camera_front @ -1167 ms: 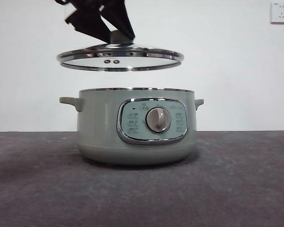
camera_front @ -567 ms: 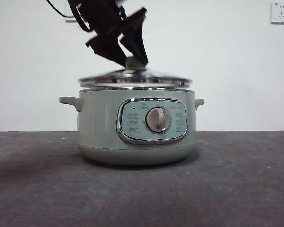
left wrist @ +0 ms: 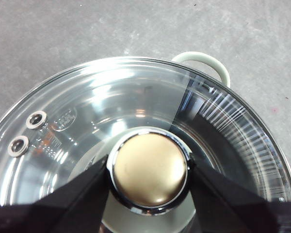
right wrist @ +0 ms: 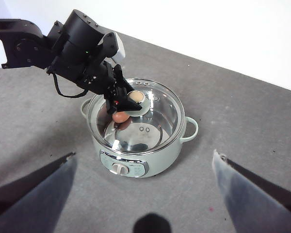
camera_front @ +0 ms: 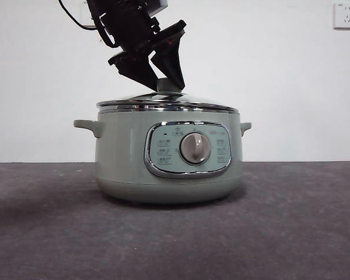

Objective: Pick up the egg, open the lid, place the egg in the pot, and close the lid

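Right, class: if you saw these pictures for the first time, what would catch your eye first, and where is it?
First, the big sage-green pot in the middle of the grey table, its silver dial facing the front camera. Next, the left gripper reaching down from above, its black jaws either side of the knob of the glass lid, which sits on the pot's rim. Through the glass, the right wrist view shows the reddish-brown egg inside the pot.

The lid (camera_front: 166,104) is sealing the pot (camera_front: 125,157), the left gripper (camera_front: 161,79) crowding its knob (left wrist: 150,170); table (camera_front: 303,221) around the pot is lying open.
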Controlling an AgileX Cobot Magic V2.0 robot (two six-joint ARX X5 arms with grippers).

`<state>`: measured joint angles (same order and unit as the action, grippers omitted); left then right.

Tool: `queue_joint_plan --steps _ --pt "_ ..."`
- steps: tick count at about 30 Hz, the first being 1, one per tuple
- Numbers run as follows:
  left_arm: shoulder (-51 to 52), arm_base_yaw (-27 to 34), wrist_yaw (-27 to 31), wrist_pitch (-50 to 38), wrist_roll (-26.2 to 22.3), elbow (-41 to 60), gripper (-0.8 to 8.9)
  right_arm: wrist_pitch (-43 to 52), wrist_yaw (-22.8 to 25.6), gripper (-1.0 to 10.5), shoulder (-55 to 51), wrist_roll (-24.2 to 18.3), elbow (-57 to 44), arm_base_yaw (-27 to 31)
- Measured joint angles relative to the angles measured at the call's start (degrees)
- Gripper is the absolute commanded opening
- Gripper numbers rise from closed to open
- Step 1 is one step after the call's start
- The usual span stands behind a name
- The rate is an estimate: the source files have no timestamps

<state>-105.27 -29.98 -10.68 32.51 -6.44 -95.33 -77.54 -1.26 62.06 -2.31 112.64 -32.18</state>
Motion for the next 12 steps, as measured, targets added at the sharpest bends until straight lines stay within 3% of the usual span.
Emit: queue_joint_plan --steps 12 --pt "-0.9 0.0 -0.4 -1.2 0.0 -0.4 -0.08 0.0 0.0 4.7 0.0 0.0 0.0 0.0"
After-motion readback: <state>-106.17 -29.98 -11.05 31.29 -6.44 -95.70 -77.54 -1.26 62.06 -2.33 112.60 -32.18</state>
